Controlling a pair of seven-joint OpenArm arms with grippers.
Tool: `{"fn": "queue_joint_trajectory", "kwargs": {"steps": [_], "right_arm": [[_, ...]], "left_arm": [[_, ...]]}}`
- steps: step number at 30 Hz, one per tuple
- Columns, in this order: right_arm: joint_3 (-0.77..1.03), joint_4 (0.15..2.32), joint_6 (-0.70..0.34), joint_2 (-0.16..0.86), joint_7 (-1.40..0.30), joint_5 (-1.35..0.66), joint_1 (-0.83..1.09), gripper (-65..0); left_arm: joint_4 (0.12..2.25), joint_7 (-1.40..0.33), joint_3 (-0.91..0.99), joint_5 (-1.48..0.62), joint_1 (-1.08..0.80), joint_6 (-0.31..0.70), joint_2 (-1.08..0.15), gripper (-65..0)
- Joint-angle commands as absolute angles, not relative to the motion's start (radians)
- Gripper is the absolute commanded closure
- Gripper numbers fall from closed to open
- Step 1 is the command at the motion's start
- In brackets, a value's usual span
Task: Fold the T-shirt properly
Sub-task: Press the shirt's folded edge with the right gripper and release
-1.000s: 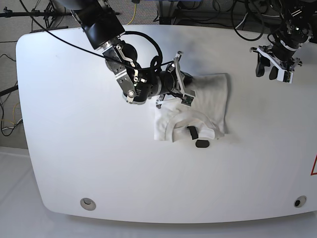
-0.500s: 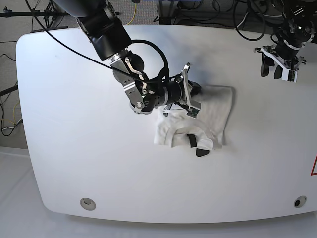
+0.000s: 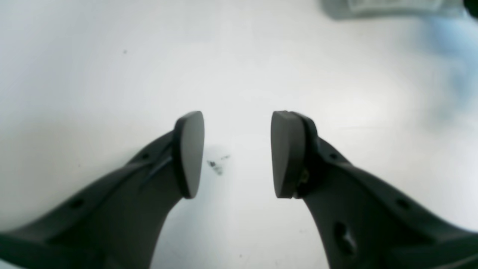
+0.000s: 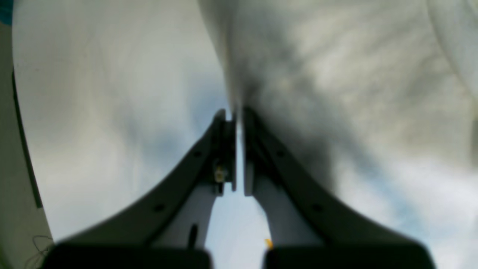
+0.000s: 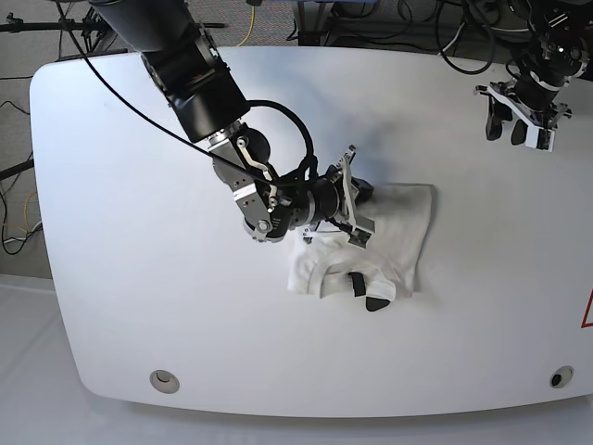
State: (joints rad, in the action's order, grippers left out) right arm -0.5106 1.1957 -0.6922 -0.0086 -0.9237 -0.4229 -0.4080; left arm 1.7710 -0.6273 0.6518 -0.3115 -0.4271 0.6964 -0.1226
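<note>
The white T-shirt lies bunched and partly folded at the table's middle, its black neck label facing up near the front. The print is hidden. My right gripper is raised above the table at the shirt's far edge. In the right wrist view it is shut on a pinched fold of the white cloth. My left gripper hangs open and empty over the far right of the table, well away from the shirt. In the left wrist view its pads stand apart over bare table.
The white table has a round hole at the front left and one at the front right. Cables hang beyond the far edge. A red mark sits at the right edge.
My right arm has moved toward the front and slightly right, dragging the gripped fold with it, and the shirt has shifted the same way. My left gripper has stayed in place.
</note>
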Motion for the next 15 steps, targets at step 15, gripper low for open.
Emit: {"fn": "queue_joint_trajectory", "kwargs": {"steps": [15], "right_arm": [[-0.46, 1.363, -0.698, 0.028, -0.912, -0.452, -0.36, 0.0]], "left_arm": [[1.794, -0.601, 0.656, -0.328, -0.429, 0.698, -0.133, -26.6]]}}
